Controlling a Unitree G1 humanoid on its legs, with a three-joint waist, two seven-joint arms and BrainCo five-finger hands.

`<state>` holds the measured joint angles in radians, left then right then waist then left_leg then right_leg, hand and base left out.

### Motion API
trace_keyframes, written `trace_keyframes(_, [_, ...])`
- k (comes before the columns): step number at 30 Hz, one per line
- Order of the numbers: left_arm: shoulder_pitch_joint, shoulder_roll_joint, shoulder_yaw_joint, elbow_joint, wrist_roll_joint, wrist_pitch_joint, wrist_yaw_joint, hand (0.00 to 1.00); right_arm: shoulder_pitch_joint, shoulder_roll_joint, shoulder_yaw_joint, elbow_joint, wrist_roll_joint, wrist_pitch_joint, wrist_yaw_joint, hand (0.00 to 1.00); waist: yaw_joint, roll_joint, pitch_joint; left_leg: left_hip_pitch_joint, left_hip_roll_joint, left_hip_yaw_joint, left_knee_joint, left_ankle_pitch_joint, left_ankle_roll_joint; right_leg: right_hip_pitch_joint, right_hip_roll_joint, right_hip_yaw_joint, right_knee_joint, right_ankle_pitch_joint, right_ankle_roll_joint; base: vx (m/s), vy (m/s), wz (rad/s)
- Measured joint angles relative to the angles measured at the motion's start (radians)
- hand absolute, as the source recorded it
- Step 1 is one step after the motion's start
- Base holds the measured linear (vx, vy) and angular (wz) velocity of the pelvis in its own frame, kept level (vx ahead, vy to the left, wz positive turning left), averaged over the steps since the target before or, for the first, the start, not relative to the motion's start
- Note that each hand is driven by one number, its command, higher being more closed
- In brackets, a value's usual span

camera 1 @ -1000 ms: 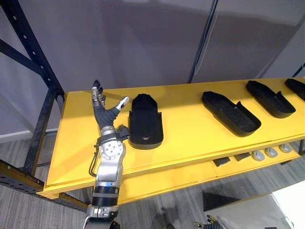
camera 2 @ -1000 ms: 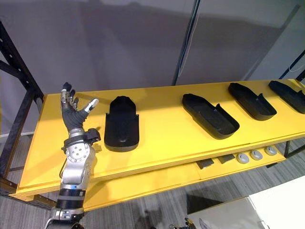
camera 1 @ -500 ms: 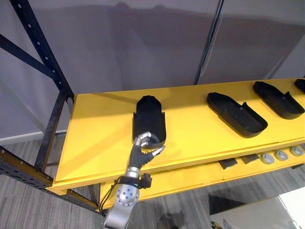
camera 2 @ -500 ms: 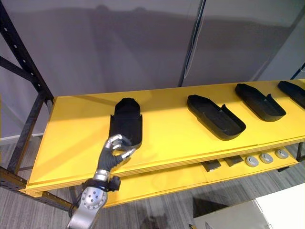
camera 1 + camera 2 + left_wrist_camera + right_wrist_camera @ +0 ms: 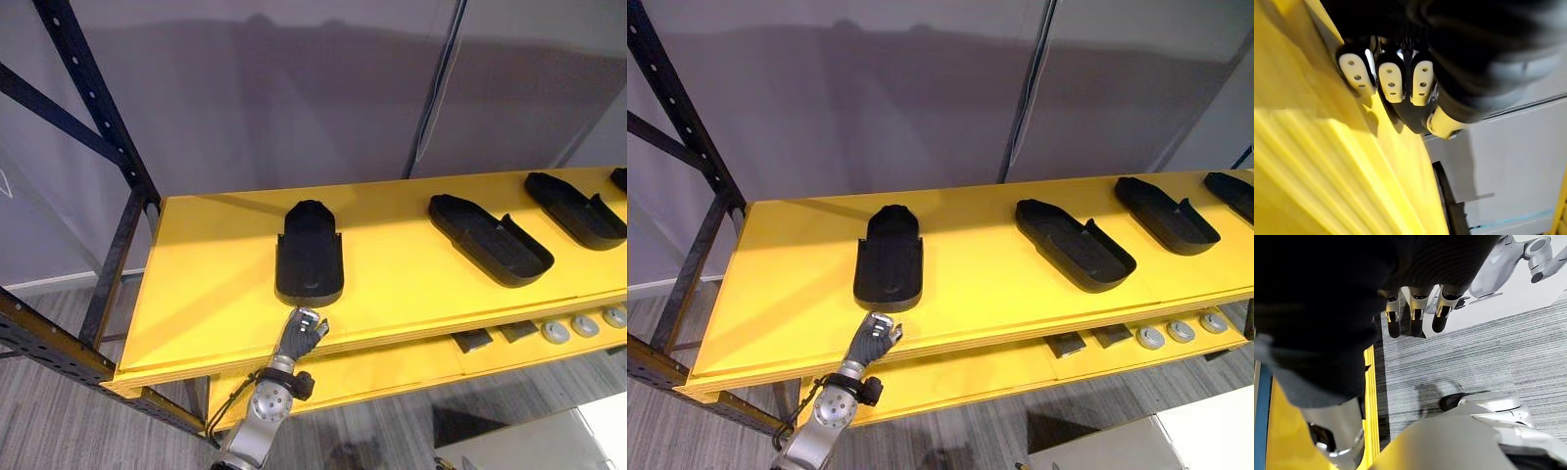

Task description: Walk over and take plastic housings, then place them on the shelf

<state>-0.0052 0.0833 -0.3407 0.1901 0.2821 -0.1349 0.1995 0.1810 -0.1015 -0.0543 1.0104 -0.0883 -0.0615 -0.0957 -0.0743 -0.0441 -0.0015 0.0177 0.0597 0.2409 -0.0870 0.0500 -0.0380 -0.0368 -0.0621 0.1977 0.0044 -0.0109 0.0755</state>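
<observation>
Several black plastic housings lie in a row on the yellow shelf (image 5: 216,284): the leftmost housing (image 5: 310,254), a second housing (image 5: 490,238) and a third housing (image 5: 576,209) further right. My left hand (image 5: 302,331) hovers at the shelf's front edge, just below the leftmost housing and apart from it. Its fingers (image 5: 1392,81) are curled into a fist over the yellow board and hold nothing. My right hand (image 5: 1413,316) hangs over grey carpet with straight fingers, empty.
A black steel rack upright (image 5: 103,147) and its crossbeam (image 5: 39,338) stand at the left. A lower yellow shelf carries small grey discs (image 5: 584,326) and dark blocks (image 5: 474,340). A white box (image 5: 1215,436) sits at the lower right. A grey wall backs the shelf.
My left hand has drawn back from beside the leftmost housing to the shelf's front edge, and its spread fingers have curled shut. The camera has shifted too.
</observation>
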Motion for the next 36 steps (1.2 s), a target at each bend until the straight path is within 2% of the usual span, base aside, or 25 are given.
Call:
trace_keyframes(5, [-0.068, 0.001, 0.000, 0.052, 0.018, 0.010, 0.021, 1.00, -0.014, 0.001, 0.000, 0.001, 0.000, 0.000, -0.001, 0.00, -0.023, -0.003, 0.001, -0.008, 0.003, 0.003, 0.000, 0.000, -0.001, 0.000, 0.001, 0.003, -0.017, 0.011, -0.006, 0.01, 0.006, -0.02])
trace_keyframes(10, [-0.101, 0.000, 0.001, 0.076, 0.018, 0.025, 0.037, 1.00, -0.022, 0.003, -0.001, 0.001, -0.001, 0.000, -0.001, 0.00, -0.024, -0.006, 0.003, -0.007, 0.008, 0.009, 0.000, -0.001, -0.002, 0.002, 0.006, 0.008, -0.027, 0.021, -0.010, 0.00, 0.007, -0.04])
trace_keyframes(25, [-0.199, -0.002, 0.021, 0.157, 0.037, 0.032, 0.060, 1.00, -0.031, 0.015, -0.004, -0.001, -0.001, 0.000, -0.001, 0.00, -0.032, -0.024, 0.014, -0.007, 0.011, 0.037, 0.000, -0.008, -0.011, -0.003, 0.008, 0.033, -0.046, 0.033, -0.007, 0.01, 0.012, -0.05])
trace_keyframes(32, [-0.236, -0.005, 0.043, 0.189, 0.038, 0.040, 0.075, 1.00, -0.034, 0.021, -0.014, -0.008, -0.001, 0.000, -0.001, 0.00, -0.053, -0.024, 0.014, -0.006, 0.012, 0.038, 0.000, -0.009, -0.011, -0.001, 0.009, 0.034, -0.051, 0.033, -0.008, 0.00, 0.003, -0.01])
trace_keyframes(36, [-0.239, -0.005, 0.043, 0.193, 0.038, 0.042, 0.076, 1.00, -0.032, 0.022, -0.022, -0.009, -0.001, 0.000, -0.001, 0.00, -0.054, -0.025, 0.015, -0.005, 0.012, 0.038, 0.000, -0.010, -0.012, 0.000, 0.009, 0.034, -0.050, 0.034, -0.008, 0.00, 0.000, 0.00])
